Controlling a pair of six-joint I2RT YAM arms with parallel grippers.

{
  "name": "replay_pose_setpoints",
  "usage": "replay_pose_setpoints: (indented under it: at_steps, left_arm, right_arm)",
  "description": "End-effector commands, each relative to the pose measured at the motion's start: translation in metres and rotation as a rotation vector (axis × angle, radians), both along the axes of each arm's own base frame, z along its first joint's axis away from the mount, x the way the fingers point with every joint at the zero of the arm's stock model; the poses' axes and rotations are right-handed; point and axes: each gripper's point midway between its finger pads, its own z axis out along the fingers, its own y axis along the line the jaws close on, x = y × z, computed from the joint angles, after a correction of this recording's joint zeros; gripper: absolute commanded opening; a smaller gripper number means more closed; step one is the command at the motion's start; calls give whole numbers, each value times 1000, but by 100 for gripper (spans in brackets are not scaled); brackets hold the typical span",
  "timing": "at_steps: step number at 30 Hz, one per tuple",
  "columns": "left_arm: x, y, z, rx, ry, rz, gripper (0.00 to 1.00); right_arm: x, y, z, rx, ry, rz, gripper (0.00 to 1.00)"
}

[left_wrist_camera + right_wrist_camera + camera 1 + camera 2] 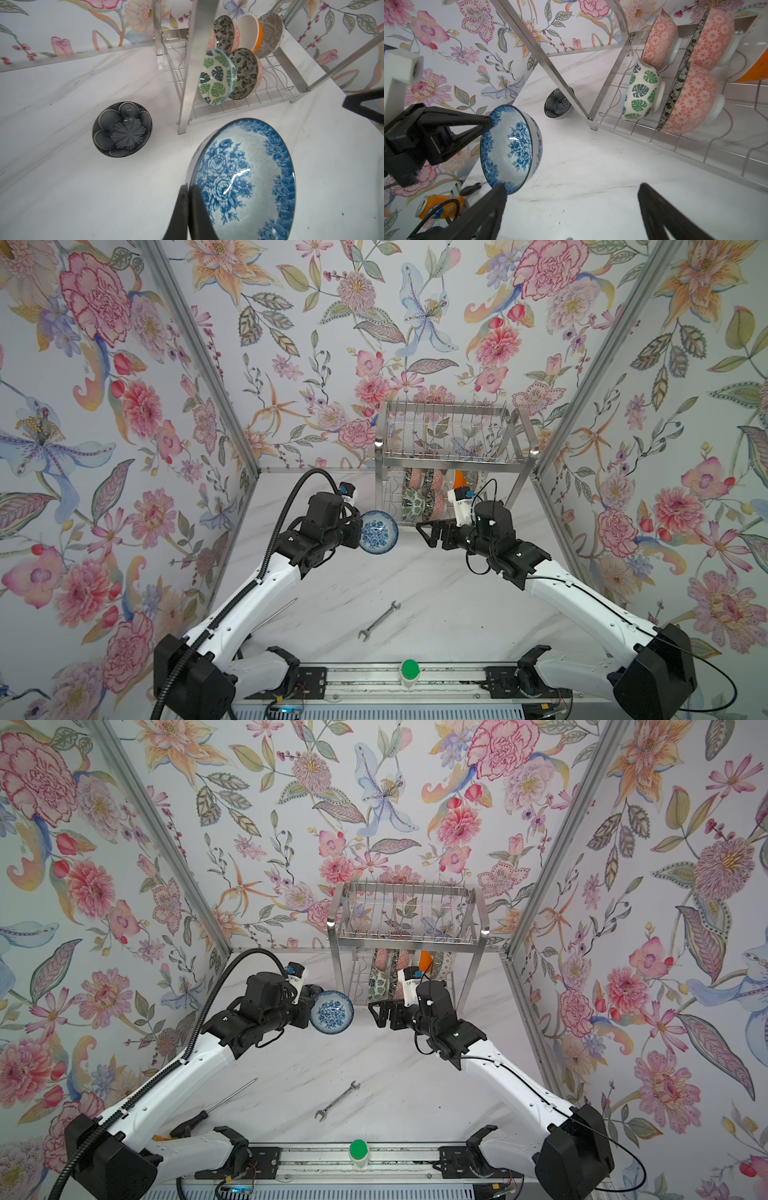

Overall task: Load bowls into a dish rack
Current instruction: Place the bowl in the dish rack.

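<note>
My left gripper (188, 187) is shut on the rim of a blue-and-white floral bowl (378, 532) (245, 176), which it holds tilted above the table, left of the dish rack (449, 439). To the right of that bowl (508, 145), my right gripper (423, 534) (571, 186) stands open and empty, facing it. On the rack's lower tier stand a green-leaf bowl (216, 76), black-and-white floral bowls with pink outsides (691, 99) and an orange-sided bowl (251, 31). A dark patterned bowl (122, 129) sits on the table left of the rack's front leg.
A wrench (379, 620) lies on the marble table in front. A screwdriver (216, 1104) lies near the left arm's base. A green-capped post (409, 670) stands on the front rail. An orange can (440, 205) lies at the left wall. Floral walls close in three sides.
</note>
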Motion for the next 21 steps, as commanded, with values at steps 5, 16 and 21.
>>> replay_pose_setpoints:
  at_steps: [5,16,21]
  left_arm:
    - [12,-61,23,-136,-75,-117,0]
    - [27,-96,36,-185,-114,-169,0]
    - [30,-99,42,-193,-127,-176,0]
  right_arm:
    - [9,5,-2,31,54,-54,94]
    - [10,-2,-37,-91,151,-118,79]
    - [12,-2,-46,-106,171,-128,65]
